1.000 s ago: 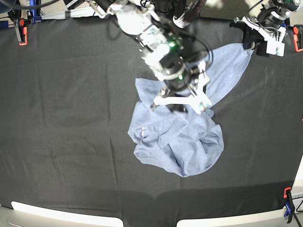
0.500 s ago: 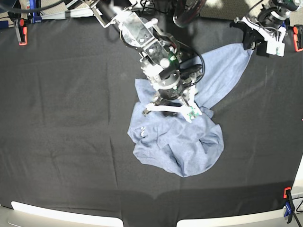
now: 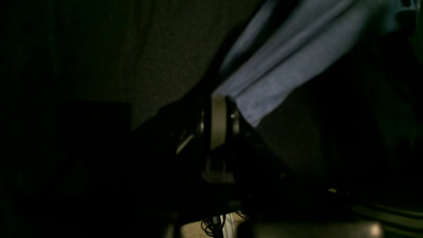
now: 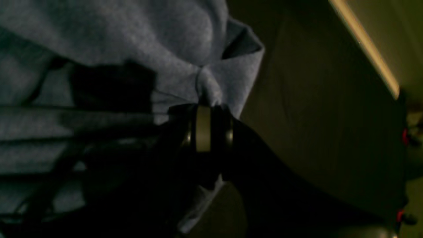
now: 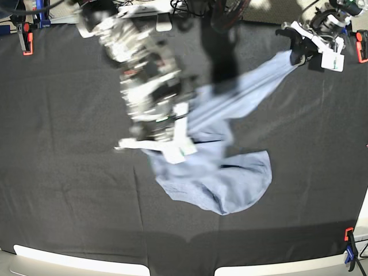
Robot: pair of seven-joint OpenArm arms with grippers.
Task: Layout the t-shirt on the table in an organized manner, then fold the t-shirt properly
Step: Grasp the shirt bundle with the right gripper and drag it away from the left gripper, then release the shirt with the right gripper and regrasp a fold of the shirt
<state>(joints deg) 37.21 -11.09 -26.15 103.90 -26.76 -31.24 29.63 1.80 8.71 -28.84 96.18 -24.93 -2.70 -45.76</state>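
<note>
The light blue-grey t-shirt lies on the black table, drawn out in a band from the back right to a crumpled heap at the middle front. My right gripper, motion-blurred, is at the shirt's left edge. In the right wrist view it is shut on a pinched bunch of the shirt. My left gripper is at the back right, on the shirt's far end. In the left wrist view it is shut on the shirt's edge. No lettering shows.
Red clamps sit at the back left and back right, and a red and blue clamp at the front right. A white strip runs along the table's front edge. Cables hang at the back middle.
My right arm has swung left and toward the front with the shirt in its grip, pulling the cloth taut. The left gripper has stayed at the back right.
</note>
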